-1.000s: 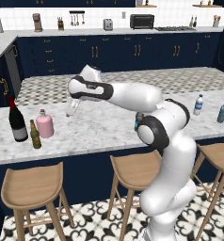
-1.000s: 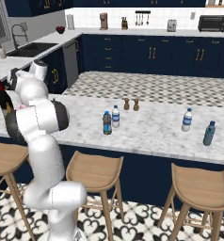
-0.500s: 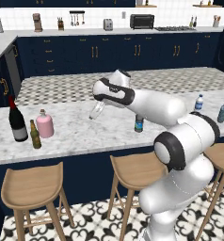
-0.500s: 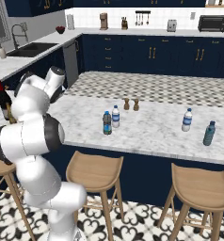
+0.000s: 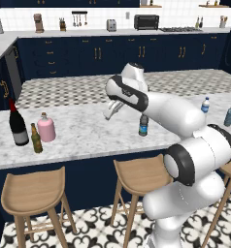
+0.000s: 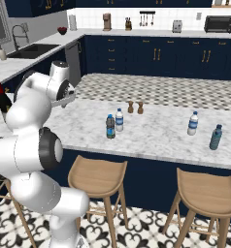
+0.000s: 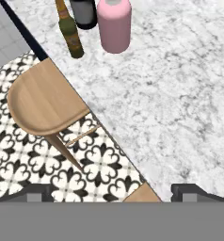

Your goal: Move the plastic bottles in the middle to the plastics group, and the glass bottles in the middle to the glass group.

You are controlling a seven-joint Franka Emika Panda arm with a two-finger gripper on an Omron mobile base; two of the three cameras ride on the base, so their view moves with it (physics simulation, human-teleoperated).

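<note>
My gripper (image 5: 107, 114), jaws wide and empty, hangs over the counter (image 5: 83, 135). Blue bottle (image 5: 143, 125) stands upright at approx. 3 o'clock, near.

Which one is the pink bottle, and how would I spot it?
Look at the marble counter, toward its left end. There a tall dark wine bottle and a small brown beer bottle stand. The pink bottle beside them is squat and rounded.

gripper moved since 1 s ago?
Yes. In the left base view the open gripper has swung right along the counter, away from the pink bottle and toward the blue bottle.
</note>
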